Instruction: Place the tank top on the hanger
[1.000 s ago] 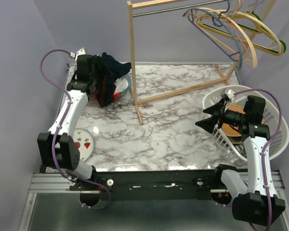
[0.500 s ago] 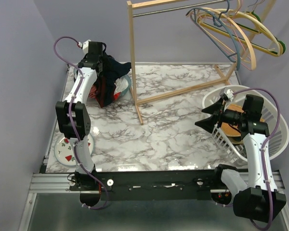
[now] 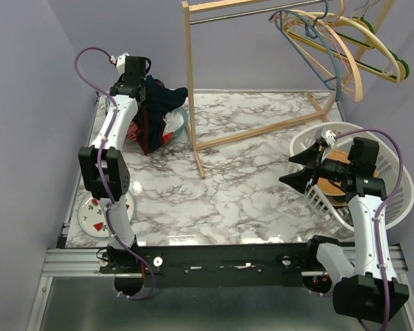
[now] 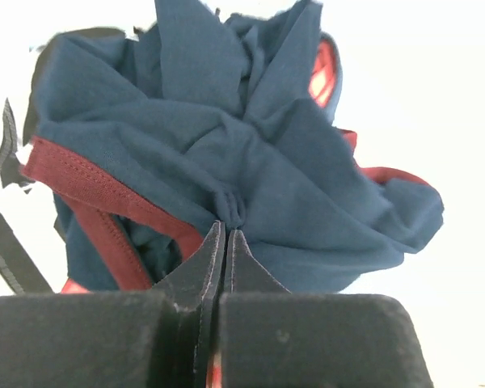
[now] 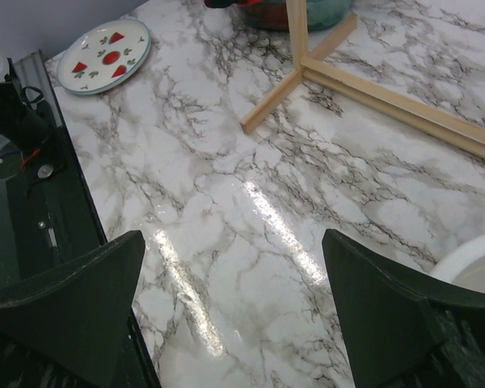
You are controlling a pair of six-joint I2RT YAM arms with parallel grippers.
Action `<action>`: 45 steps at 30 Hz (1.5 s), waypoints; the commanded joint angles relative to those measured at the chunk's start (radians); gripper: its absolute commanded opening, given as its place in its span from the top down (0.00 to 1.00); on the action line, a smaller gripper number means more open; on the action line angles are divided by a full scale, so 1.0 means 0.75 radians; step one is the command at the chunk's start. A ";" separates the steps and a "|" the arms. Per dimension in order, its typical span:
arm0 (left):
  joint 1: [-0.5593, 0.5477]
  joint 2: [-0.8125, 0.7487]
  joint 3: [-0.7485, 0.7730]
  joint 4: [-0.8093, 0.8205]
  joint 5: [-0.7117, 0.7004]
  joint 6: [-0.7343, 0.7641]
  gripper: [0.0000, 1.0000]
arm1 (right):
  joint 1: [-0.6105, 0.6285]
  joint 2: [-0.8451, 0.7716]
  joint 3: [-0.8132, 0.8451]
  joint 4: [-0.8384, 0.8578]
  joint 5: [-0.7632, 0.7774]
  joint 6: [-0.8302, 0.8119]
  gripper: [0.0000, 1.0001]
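The tank top [image 3: 164, 98] is a crumpled dark navy bundle with maroon-red trim, on top of the clothes pile at the back left of the table. My left gripper [image 3: 141, 92] reaches into it from the left. In the left wrist view its jaws are pressed together, and the gripper [image 4: 229, 228] pinches a fold of the tank top [image 4: 250, 162]. The grey-blue hanger [image 3: 334, 61] hangs among other hangers on the rail at the top right. My right gripper [image 3: 294, 169] hovers wide open above bare marble [image 5: 233, 236] beside the basket, nothing between its fingers.
A wooden rack [image 3: 190, 83] stands at the back middle, with beige hangers [image 3: 372, 52] on its rail. A white laundry basket [image 3: 397, 207] sits at the right. A strawberry plate [image 3: 90, 217] lies at the front left. Red clothes [image 3: 167, 134] lie under the navy fabric.
The left arm has stretched toward the back over the clothes pile, and its gripper has shut on the navy fabric. The right arm has stayed still.
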 commanded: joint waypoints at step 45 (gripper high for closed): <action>-0.198 -1.357 -0.359 0.499 0.721 -0.160 1.00 | 0.009 -0.176 0.110 -0.198 0.137 -0.113 0.00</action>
